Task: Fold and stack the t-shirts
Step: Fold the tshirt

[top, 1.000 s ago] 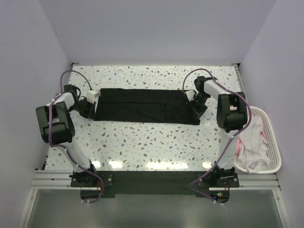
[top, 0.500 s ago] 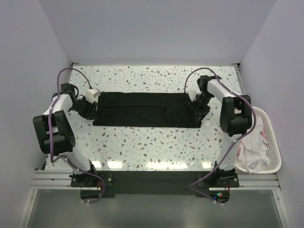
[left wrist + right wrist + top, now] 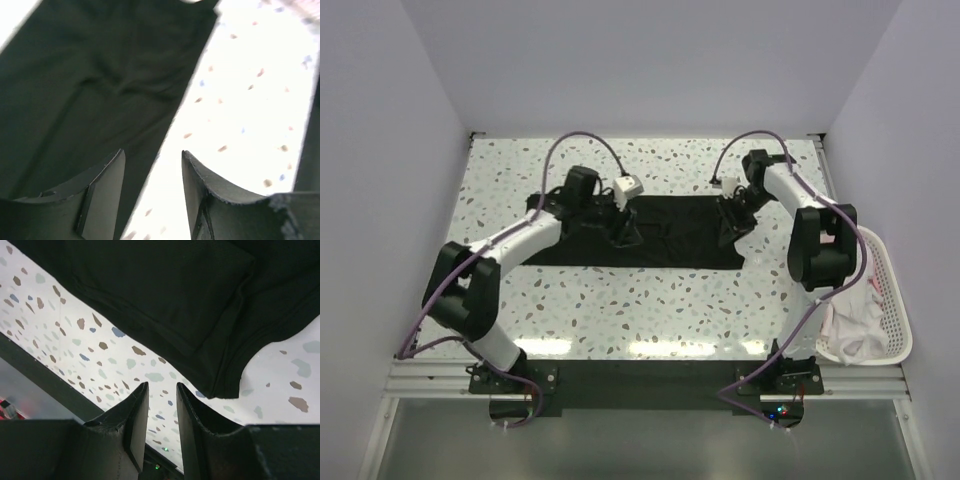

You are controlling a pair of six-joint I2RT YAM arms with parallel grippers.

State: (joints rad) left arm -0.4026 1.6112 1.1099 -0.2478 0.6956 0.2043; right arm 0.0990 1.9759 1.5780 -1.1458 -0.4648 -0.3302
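A black t-shirt [image 3: 675,238] lies flat on the speckled table as a long folded strip. My left gripper [image 3: 623,232] hovers over its left-middle part. In the left wrist view the gripper [image 3: 152,156] is open and empty, above the shirt's [image 3: 90,85] near edge. My right gripper [image 3: 729,228] is at the shirt's right end. In the right wrist view the gripper [image 3: 162,388] stands open with a narrow gap and only table between the fingers; the shirt's sleeve [image 3: 200,305] lies just beyond the tips. White and pink t-shirts [image 3: 850,318] lie bunched in the basket.
A white slatted basket [image 3: 894,300] sits at the table's right edge, beside the right arm. Bare speckled table [image 3: 650,300] runs in front of the black shirt, and walls close in the left, back and right sides.
Both grippers have opened and let go of the black shirt's ends. The left arm has swung right from the shirt's left end to over its middle. The right gripper has shifted only slightly.
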